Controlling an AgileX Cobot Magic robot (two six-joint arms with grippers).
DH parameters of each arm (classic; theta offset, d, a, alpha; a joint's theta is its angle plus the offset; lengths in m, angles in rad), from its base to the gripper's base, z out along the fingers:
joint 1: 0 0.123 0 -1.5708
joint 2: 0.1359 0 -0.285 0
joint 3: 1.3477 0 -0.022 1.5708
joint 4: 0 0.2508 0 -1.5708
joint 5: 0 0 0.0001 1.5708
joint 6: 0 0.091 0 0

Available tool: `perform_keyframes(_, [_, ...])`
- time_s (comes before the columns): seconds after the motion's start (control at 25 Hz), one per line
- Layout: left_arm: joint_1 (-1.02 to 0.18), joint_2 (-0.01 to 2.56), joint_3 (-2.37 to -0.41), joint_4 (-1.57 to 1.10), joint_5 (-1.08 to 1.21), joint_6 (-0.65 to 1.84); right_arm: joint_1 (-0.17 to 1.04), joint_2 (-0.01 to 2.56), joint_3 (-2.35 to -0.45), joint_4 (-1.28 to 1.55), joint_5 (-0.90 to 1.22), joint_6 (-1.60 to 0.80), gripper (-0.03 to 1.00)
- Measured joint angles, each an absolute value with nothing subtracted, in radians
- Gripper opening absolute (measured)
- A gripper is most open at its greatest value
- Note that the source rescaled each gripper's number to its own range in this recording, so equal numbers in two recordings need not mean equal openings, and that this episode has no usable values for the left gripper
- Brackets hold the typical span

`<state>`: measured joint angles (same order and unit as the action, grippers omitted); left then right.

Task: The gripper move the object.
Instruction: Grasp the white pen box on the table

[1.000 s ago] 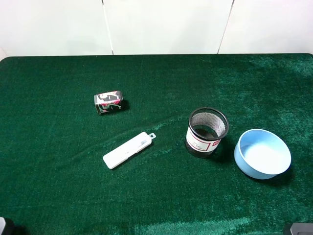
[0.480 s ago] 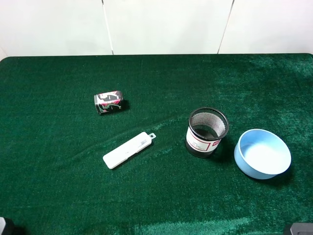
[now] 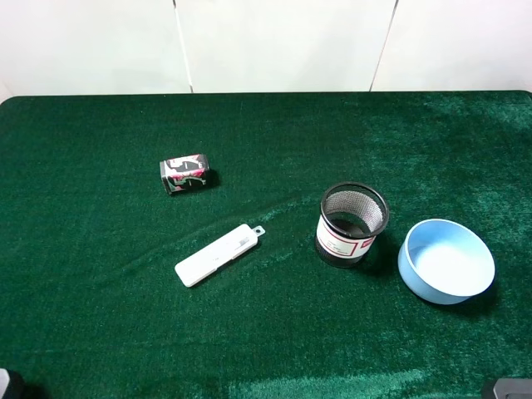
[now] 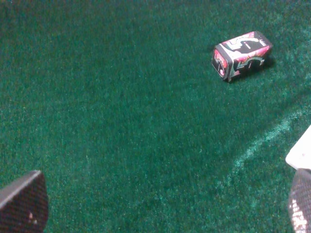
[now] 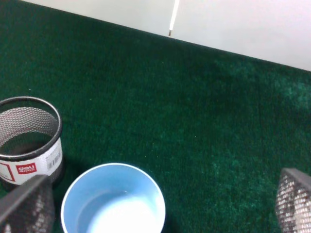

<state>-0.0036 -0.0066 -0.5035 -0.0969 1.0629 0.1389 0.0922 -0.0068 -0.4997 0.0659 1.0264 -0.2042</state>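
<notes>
The white stick (image 3: 218, 254) lies flat on the green cloth, left of the middle, with its loop tab pointing to the back right. Only one corner of it shows in the left wrist view (image 4: 302, 152). My left gripper (image 4: 160, 208) is open and empty, low over the cloth at the front left, well short of the stick. Its fingers (image 4: 22, 204) stand far apart. My right gripper (image 5: 160, 204) is open and empty at the front right, above the blue bowl's near side. In the exterior view only scraps of the arms show at the bottom corners.
A small black-pink-white box (image 3: 184, 174) lies behind the stick and also shows in the left wrist view (image 4: 241, 54). A black mesh cup (image 3: 352, 224) stands right of the middle, with a blue bowl (image 3: 446, 261) beside it. Both show in the right wrist view: cup (image 5: 29, 141), bowl (image 5: 114, 201).
</notes>
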Motion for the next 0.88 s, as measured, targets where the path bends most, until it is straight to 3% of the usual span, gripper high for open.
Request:
perform_keyframes(0.36, [-0.004, -0.007, -0.503, -0.097, 1.063, 0.139, 0.092, 0.014, -0.500, 0.057, 1.025, -0.190, 1.00])
perform_keyframes(0.88, [-0.004, -0.007, -0.503, -0.097, 1.063, 0.139, 0.091, 0.528, -0.550, 0.000, 0.948, 0.042, 1.00])
